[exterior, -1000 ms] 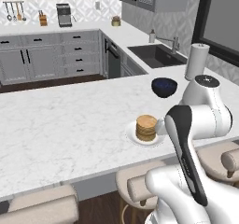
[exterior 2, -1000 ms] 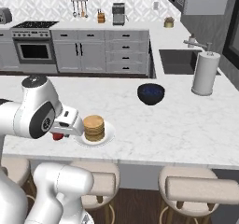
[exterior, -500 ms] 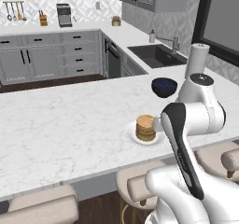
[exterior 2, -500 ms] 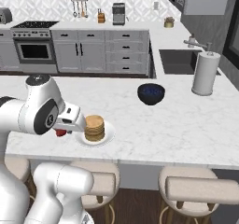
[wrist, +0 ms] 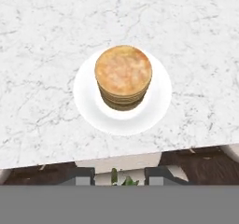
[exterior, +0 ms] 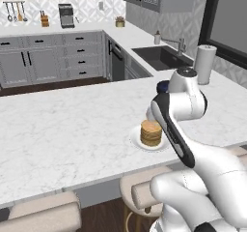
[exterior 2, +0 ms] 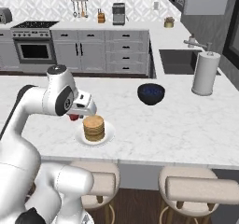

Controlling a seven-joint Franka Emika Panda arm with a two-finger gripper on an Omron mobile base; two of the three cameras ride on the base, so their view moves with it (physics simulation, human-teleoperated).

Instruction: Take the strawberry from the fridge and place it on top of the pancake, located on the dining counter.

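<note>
Pincer first: the gripper (exterior 2: 74, 116) sits left of centre in the right base picture, hanging just beside the pancake stack, and a small red thing peeps out beneath it, which I take to be the strawberry (exterior 2: 73, 117). At the bottom middle of the hand picture a sliver of green leaf shows between the two dark finger tips (wrist: 84, 175), so I judge the jaws to be clamped on the strawberry, green cap included.

A strawberry is light, soft and easily bruised; a gentle hold across its widest part is best, and a hard squeeze would crush it or let it slip. Being roundish, it may roll once let go, so I would release it low and over the middle of the stack.

Next out, the white plate (wrist: 88, 106) lies in the centre of the hand picture, near the front edge of the dining counter (wrist: 42, 45). It holds one tall stack, the pancake (wrist: 123, 72), and nothing else; the stack's flat top is bare, so the fruit is not yet placed.

Farther back, right of centre in the right base picture, a dark blue bowl (exterior 2: 151, 94) stands well apart from the plate. I cannot tell what, if anything, is in it.
</note>
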